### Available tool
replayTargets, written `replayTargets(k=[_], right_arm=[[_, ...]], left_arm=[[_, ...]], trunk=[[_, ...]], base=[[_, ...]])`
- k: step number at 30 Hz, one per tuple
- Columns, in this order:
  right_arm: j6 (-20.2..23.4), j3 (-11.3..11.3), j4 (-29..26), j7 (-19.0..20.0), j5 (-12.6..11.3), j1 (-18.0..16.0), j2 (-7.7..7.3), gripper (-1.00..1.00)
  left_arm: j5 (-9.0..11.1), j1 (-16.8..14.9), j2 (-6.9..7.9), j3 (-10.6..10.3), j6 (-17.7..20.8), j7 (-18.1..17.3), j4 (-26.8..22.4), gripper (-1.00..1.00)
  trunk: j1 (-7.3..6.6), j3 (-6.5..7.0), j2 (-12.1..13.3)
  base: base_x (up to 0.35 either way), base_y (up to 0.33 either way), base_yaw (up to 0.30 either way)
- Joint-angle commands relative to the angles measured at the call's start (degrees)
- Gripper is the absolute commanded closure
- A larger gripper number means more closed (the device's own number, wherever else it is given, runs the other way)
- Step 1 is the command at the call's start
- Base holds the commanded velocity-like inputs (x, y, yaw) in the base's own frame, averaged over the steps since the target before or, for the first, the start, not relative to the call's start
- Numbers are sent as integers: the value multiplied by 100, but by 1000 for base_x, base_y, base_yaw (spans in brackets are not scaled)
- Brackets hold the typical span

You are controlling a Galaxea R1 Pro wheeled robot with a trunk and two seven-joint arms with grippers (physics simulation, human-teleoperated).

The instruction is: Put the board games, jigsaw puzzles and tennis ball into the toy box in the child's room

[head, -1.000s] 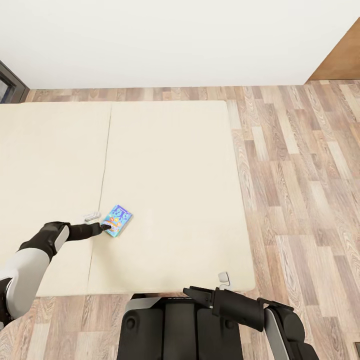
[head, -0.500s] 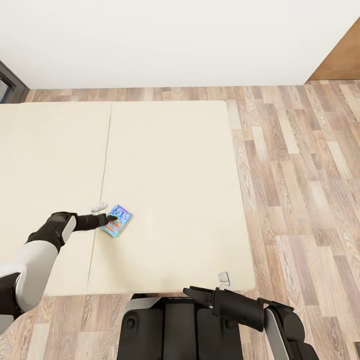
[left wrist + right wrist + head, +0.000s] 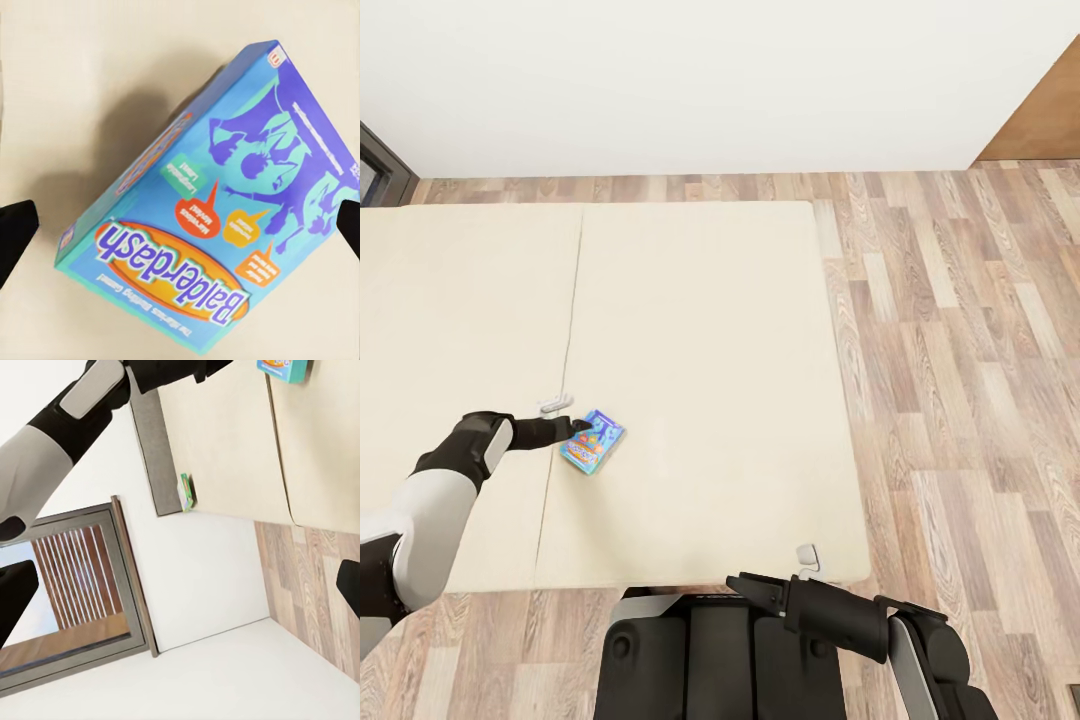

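- One board game (image 3: pixel 592 441) lies flat on the bed (image 3: pixel 700 330): a blue cartoon-printed box titled "Balderdash" (image 3: pixel 217 225), in the near part of the mattress, just to the right of the seam that runs from the far edge to the near edge.
- A second flat box (image 3: pixel 185 492), green-edged, shows in my right wrist view, standing on its side at the rim of the bed's grey frame edge; its print is too small to read.
- My left gripper (image 3: pixel 578 428) is reached out over the bed, its jaws at the blue box's left far corner. In my left wrist view the two dark fingertips (image 3: pixel 16 229) stand wide apart on either side of the box, so the jaws are released, and nothing is grasped.
- I cannot tell whether the fingertips touch the box or hang just above it.
- The small white piece just beyond my left wrist, at the seam, is part of my left arm.
- My right gripper (image 3: pixel 745 583) sits low in front of my trunk, near the bed's near edge; its jaws are spread apart and hold nothing.
- The small white piece near the bed's near right corner is part of my right gripper's mount.
- Wood-plank floor (image 3: pixel 960 350) lies to the right of the bed.
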Motion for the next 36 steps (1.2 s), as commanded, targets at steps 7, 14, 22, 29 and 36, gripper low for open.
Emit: replayTargets(k=[7, 14, 22, 29, 36], right_arm=[[22, 5, -10, -32, 14, -2, 9, -100], [22, 9, -27, -149, 13, -2, 5, -100], [30, 7, -28, -161, 6, -2, 5, -100], [31, 5, -28, -162, 6, -2, 5, -100], [31, 8, -28, -162, 6, -2, 5, -100]], left_arm=[[-56, -9, -17, 45, -5, 119, -6, -100], [-66, -10, -102, 38, -27, 158, -6, -100], [-70, -10, -118, 37, -67, 156, -6, -100], [-70, -10, -119, 36, -98, 153, -6, -100], [-70, -10, -111, 28, -116, 153, -14, -100]], trunk=[[3, -6, -9], [3, -10, -9], [3, -65, -9], [3, -128, -9], [3, -188, -9]], base=[[0, 0, 0], [0, 0, 0], [0, 0, 0], [0, 0, 0], [0, 0, 0]])
